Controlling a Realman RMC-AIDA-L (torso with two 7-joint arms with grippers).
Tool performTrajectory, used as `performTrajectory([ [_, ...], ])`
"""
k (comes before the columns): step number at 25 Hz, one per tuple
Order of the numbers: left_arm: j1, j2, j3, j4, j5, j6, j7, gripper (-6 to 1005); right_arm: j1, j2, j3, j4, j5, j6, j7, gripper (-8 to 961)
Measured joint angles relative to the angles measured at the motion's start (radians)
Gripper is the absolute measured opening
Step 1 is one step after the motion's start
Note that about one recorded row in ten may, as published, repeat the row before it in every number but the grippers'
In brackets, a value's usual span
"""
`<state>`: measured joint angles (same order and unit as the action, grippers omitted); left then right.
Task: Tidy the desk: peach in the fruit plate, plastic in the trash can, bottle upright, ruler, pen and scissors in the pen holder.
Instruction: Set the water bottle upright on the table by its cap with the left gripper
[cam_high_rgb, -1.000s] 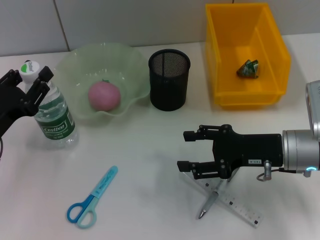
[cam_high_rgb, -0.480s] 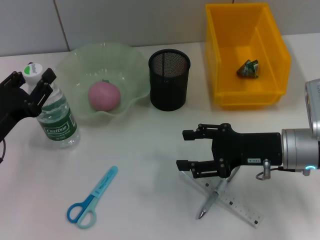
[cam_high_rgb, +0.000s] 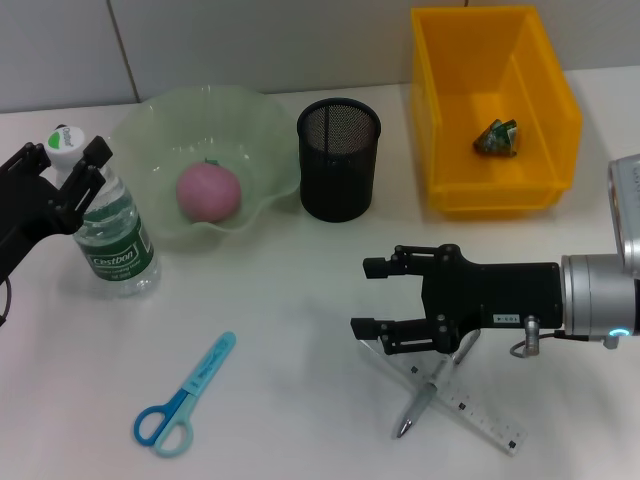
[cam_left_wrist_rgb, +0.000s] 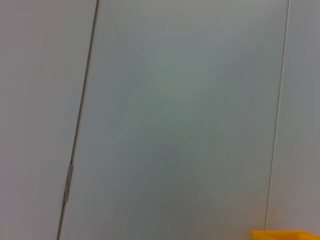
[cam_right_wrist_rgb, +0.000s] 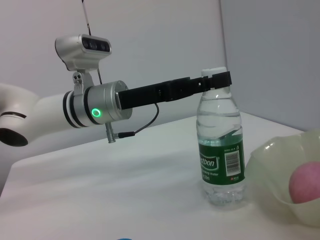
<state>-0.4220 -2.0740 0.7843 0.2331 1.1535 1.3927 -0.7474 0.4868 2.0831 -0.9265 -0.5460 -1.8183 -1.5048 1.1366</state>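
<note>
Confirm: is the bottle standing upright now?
Upright. The bottle stands on its base on the table, cap up, beside the fruit plate. The left gripper is closed on its neck; the open right gripper hovers above the ruler.

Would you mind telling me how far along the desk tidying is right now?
Done: the peach lies in the fruit plate, the plastic is in the yellow trash can, and the bottle stands upright, the left gripper closed on its neck. In hand: the open right gripper hovers by the crossed pen and ruler. Left: those and the scissors into the pen holder.
</note>
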Motion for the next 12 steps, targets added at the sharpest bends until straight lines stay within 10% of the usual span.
performTrajectory([
  [12, -0.011, 0.0, 0.007, 0.0, 0.0, -0.006, 0.002, 444, 0.003, 0.0, 0.0, 0.0, 0.001, 0.0, 0.0, 771],
])
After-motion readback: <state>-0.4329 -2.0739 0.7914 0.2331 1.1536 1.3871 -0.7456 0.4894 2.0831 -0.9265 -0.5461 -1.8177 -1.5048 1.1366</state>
